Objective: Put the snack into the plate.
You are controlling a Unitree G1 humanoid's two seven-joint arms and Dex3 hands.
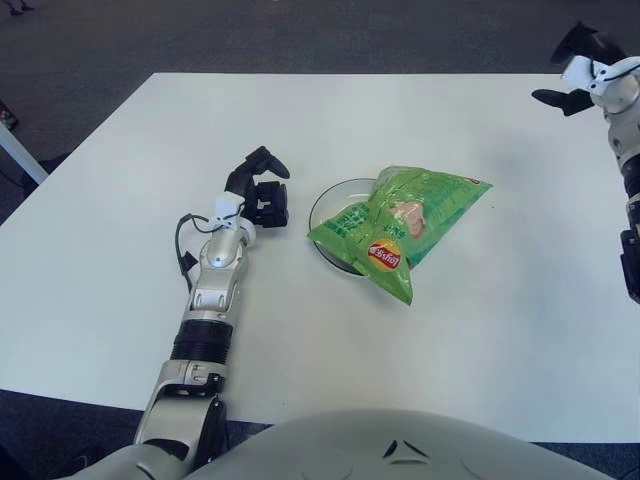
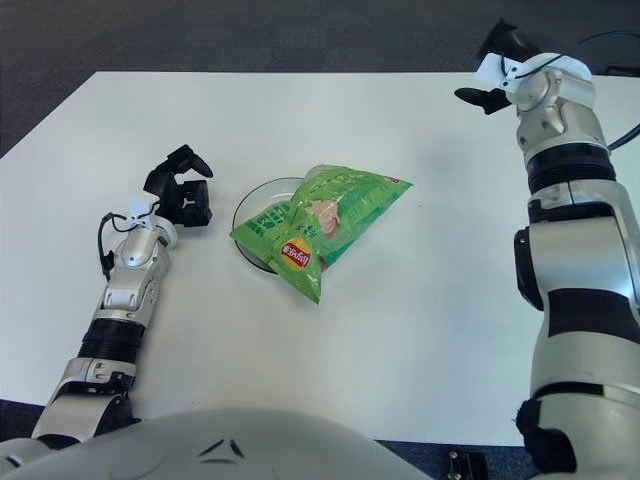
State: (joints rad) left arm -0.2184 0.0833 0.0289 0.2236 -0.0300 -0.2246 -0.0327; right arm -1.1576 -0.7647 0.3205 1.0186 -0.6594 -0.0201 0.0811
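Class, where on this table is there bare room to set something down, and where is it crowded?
Bare: the white table right of the chip bag, and left of the left hand. Empty but tight: between that hand and the plate. The right hand hovers at the far right corner.
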